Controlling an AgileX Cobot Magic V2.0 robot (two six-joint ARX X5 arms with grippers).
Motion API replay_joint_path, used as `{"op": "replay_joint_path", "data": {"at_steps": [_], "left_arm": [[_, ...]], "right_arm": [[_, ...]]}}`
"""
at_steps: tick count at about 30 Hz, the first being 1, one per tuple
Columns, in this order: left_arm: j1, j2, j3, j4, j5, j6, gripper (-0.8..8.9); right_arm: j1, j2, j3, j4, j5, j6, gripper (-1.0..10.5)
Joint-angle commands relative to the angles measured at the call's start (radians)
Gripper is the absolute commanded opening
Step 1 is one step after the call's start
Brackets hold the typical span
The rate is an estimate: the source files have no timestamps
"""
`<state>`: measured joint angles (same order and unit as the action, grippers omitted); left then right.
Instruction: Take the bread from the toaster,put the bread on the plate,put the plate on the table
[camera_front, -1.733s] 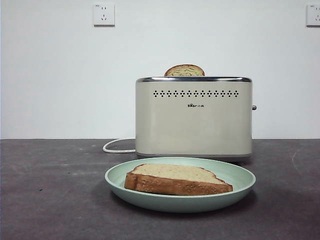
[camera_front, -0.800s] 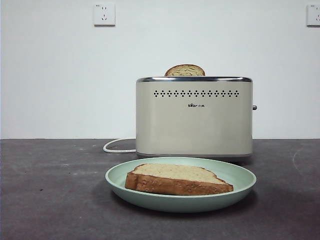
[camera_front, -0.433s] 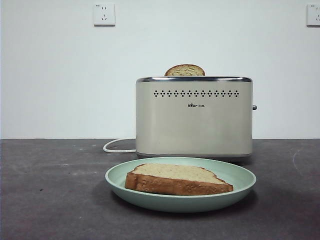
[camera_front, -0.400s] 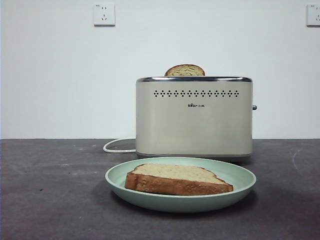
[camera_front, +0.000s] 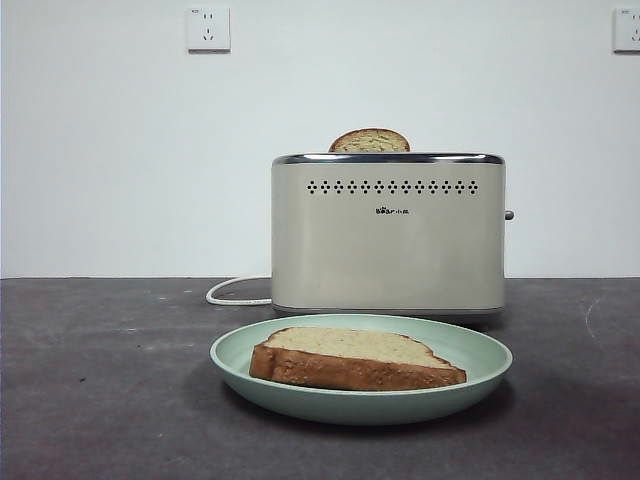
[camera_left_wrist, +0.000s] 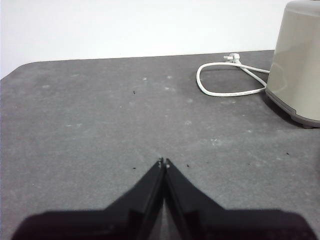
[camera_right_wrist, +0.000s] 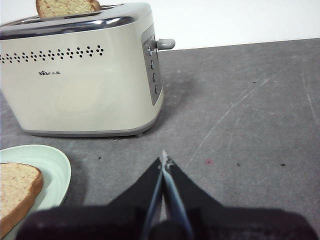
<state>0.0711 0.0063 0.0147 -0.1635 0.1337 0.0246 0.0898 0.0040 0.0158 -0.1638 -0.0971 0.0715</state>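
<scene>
The bread (camera_front: 355, 360) lies flat on the mint-green plate (camera_front: 480, 372), which rests on the dark grey table (camera_front: 100, 400) in front of the cream toaster (camera_front: 388, 250). A second slice with a narrow domed top (camera_front: 369, 141) stands in the toaster's slot. My left gripper (camera_left_wrist: 163, 162) is shut and empty over bare table, off to the cord side of the toaster (camera_left_wrist: 297, 60). My right gripper (camera_right_wrist: 164, 161) is shut and empty, low over the table beside the toaster's lever end (camera_right_wrist: 80, 95), with the plate (camera_right_wrist: 50, 165) and the bread (camera_right_wrist: 15, 187) off to its side. Neither gripper shows in the front view.
A white cord (camera_left_wrist: 225, 85) loops on the table behind the toaster's far end and also shows in the front view (camera_front: 235, 292). The toaster's lever (camera_right_wrist: 166, 44) sticks out on my right gripper's side. A white wall with sockets (camera_front: 208, 28) stands behind.
</scene>
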Motion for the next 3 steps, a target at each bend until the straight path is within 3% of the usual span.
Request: {"op": "replay_joint_path", "data": {"at_steps": [1, 3], "left_arm": [[0.003, -0.003, -0.012, 0.005, -0.001, -0.006, -0.04], [0.003, -0.003, -0.012, 0.005, -0.001, -0.006, -0.04]], "right_arm": [[0.0, -0.002, -0.011, -0.009, 0.0, 0.01, 0.0], [0.0, -0.002, -0.011, -0.009, 0.0, 0.01, 0.0]]}}
